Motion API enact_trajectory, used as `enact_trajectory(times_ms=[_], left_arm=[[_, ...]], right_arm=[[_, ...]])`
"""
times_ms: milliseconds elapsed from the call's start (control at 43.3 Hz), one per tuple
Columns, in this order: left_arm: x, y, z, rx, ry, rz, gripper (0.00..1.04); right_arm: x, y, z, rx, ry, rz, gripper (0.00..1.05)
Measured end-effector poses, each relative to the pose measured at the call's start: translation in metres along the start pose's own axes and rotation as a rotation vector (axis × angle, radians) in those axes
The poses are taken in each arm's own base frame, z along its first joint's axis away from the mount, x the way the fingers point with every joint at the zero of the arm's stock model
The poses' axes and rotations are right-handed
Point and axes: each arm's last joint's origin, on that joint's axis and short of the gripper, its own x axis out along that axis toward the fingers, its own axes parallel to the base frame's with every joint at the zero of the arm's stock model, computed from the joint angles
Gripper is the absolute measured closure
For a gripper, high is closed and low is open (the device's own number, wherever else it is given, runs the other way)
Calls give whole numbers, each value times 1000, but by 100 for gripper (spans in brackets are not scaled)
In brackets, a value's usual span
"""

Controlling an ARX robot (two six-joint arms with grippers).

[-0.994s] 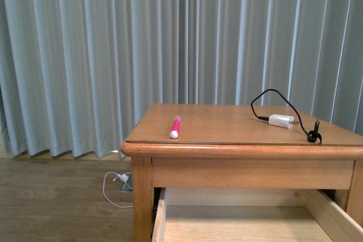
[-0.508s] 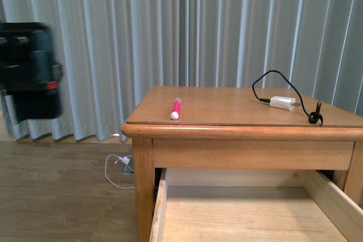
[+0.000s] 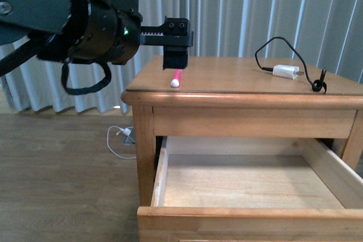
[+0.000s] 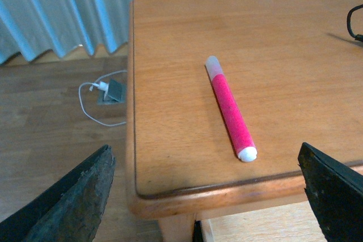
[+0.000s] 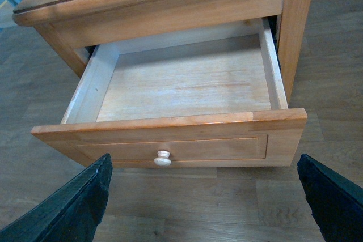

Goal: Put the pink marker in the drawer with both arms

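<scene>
Our black left gripper (image 3: 175,63) has swung in over the short hot-pink marker (image 3: 176,78), fingers spread wide, holding nothing. The marker lies at 9 o'clock on the honey-brown wooden cabinet top (image 3: 238,80), with its white tip toward 6 o'clock. Our black right gripper (image 5: 204,158) is spread wide too.

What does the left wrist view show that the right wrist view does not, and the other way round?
Only the left wrist view shows the whole hot-pink cylindrical marker lying on the honey-coloured wooden cabinet top, and a grey box on the floor. Only the right wrist view shows the open wooden drawer's front and its small round knob. Both show the marker (in the right view only one end), the cabinet's front edge and the wooden floor.
</scene>
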Motion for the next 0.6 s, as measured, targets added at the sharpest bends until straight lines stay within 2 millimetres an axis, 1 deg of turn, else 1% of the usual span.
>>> enact_trajectory(times_ms=[69,231,416,601], left_arm=[[23,-4,3,1,32,7,6],[53,-7,5,21,87,19,6],[78,-14,8,36,157,-6,6],[92,-25,6,44,241,-63,6]], right_arm=[[0,0,0,0,0,0,8],[0,0,0,0,0,0,8],[0,0,0,0,0,0,8],[0,0,0,0,0,0,8]])
